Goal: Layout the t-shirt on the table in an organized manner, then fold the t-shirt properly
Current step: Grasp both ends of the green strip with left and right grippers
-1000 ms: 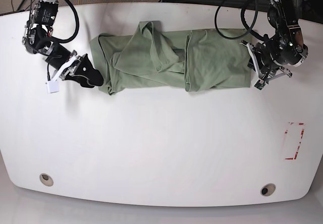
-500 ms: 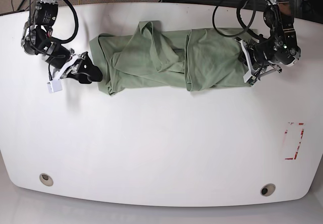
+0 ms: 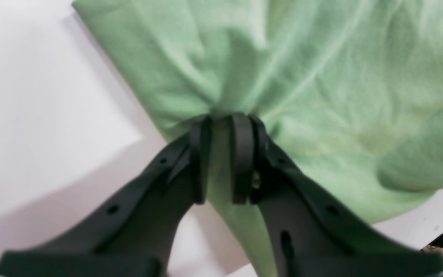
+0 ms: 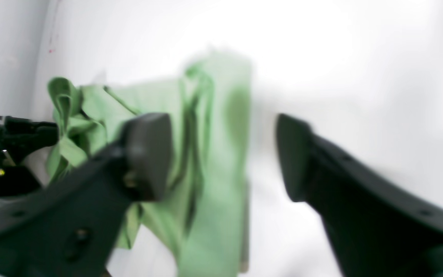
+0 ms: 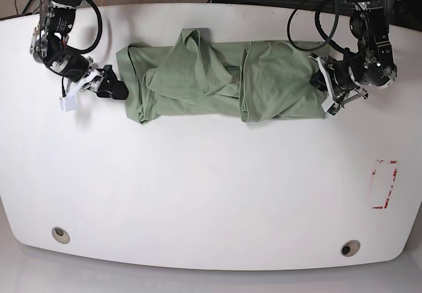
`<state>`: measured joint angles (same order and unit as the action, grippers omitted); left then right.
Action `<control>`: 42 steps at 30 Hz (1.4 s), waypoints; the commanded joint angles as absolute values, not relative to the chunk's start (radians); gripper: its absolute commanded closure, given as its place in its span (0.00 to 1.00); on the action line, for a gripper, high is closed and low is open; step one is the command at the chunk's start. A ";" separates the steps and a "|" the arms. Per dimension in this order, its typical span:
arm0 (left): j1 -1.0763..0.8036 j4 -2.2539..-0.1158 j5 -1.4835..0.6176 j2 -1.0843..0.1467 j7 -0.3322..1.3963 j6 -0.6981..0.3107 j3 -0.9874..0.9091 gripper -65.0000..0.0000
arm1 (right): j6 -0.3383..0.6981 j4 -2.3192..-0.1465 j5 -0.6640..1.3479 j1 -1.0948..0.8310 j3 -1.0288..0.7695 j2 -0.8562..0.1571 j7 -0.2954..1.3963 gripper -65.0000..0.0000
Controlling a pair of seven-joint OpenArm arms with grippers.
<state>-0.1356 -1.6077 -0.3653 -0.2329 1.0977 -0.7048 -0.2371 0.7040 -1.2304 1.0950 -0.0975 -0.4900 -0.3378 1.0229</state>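
Note:
The pale green t-shirt (image 5: 217, 82) lies bunched in a wrinkled band across the far half of the white table (image 5: 211, 187). My left gripper (image 5: 323, 87) is at the shirt's right end. In the left wrist view the left gripper (image 3: 223, 123) is shut on a pinched fold of the t-shirt (image 3: 321, 77). My right gripper (image 5: 111, 87) is at the shirt's left end. In the blurred right wrist view the right gripper (image 4: 221, 154) stands wide open, and the edge of the t-shirt (image 4: 210, 115) lies beyond the gap, apart from both fingers.
A red-marked rectangle (image 5: 384, 184) sits near the table's right edge. Two round grommet holes (image 5: 60, 234) (image 5: 349, 248) lie near the front edge. A small white piece (image 5: 68, 103) hangs by the right arm. Cables run behind the far edge.
The right gripper has opened wider and moved toward the far side along the shirt's left end. The left gripper has shifted slightly inward, still shut on the cloth.

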 commanded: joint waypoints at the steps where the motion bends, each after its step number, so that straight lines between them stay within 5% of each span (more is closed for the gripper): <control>1: -0.148 -1.595 -0.302 -0.248 1.152 -0.698 -0.236 0.87 | 0.698 -1.219 1.087 -0.085 -0.496 -0.360 1.029 0.25; 37: -0.148 -1.598 -0.302 -0.248 1.152 -0.698 -0.236 0.87 | 0.698 -1.448 1.087 -0.171 -0.372 -0.168 1.029 0.25; 42: -0.151 -1.600 -0.302 -0.248 1.152 -0.698 -0.236 0.87 | 0.698 -1.448 1.086 -0.151 -0.372 -0.168 1.029 0.42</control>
